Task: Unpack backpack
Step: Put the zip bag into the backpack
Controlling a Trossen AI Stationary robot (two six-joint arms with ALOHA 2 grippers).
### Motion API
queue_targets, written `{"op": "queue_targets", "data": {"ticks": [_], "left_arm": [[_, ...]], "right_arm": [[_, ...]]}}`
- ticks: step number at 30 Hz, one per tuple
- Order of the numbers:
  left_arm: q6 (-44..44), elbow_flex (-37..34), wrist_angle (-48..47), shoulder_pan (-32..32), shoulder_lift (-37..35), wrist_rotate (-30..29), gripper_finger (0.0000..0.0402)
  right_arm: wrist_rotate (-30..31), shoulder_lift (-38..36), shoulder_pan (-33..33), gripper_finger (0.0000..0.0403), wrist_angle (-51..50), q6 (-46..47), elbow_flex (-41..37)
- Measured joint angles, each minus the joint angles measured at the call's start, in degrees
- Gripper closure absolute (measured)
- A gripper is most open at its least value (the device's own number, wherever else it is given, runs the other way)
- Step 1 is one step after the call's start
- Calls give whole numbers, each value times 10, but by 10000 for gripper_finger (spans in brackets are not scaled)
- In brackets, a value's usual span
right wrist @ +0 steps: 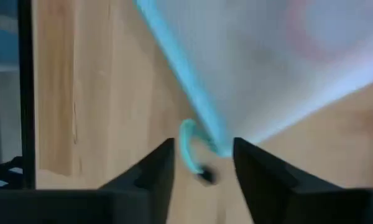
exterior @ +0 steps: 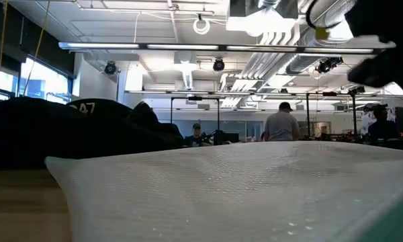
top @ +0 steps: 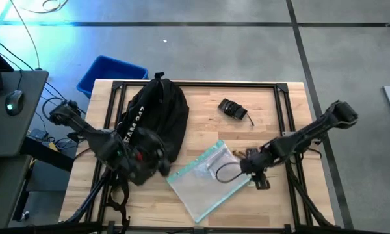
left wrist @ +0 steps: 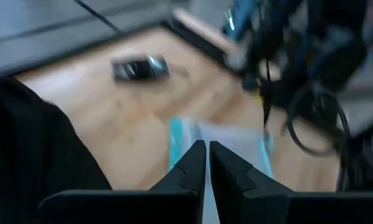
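The black backpack lies on the left half of the wooden table and shows as a dark mass in the left wrist view. My left gripper is shut with nothing between its fingers. It hovers by the backpack's near end and points toward the pouch. A clear zip pouch with a teal edge lies flat on the table. My right gripper is open above the pouch's right corner. The teal zipper pull shows in the gap between its fingers.
A small black device lies at the far middle of the table and also shows in the left wrist view. A blue bin stands beyond the far left corner. The low view shows people in the room behind.
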Motion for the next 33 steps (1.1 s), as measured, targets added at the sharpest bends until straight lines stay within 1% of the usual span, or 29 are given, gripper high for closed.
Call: {"op": "queue_targets", "data": {"ticks": [2,3,5,7,9,11,13,15,17,20,23,25,27,29,30,33], "left_arm": [[15,0,-7,28,-21,-12,400],[27,0,-16,47,-28,-7,400],[36,0,-51,93,-35,22,399],[34,0,-107,144,-33,68,394],[9,0,-181,196,-25,115,382],[-43,-1,-266,243,-13,159,370],[-76,-11,-335,282,-1,188,361],[-74,-37,-340,312,4,192,358],[-40,-78,-288,341,4,206,362],[22,-147,-173,388,7,245,379],[21,-206,-121,432,20,258,397],[1,-233,-109,460,31,259,399],[13,-253,-71,481,42,271,398],[68,-270,22,496,51,305,401],[103,-276,80,500,56,333,401],[203,-283,257,502,73,452,401]], "right_arm": [[32,-41,-23,212,-6,-34,7],[48,-62,-37,202,-9,-54,8],[75,-102,-68,190,-6,-89,9],[97,-136,-102,184,1,-114,9],[107,-163,-140,183,8,-131,9],[106,-184,-175,183,22,-140,9],[103,-199,-202,183,38,-141,9],[103,-208,-219,183,54,-140,9],[102,-214,-229,183,66,-140,9],[102,-218,-233,183,75,-138,9],[97,-218,-232,183,76,-118,9],[84,-218,-232,183,76,-102,9],[72,-218,-232,183,76,-88,9],[70,-218,-232,183,77,-77,9],[70,-218,-232,183,79,-74,9],[81,-218,-232,183,86,-69,9]]}}
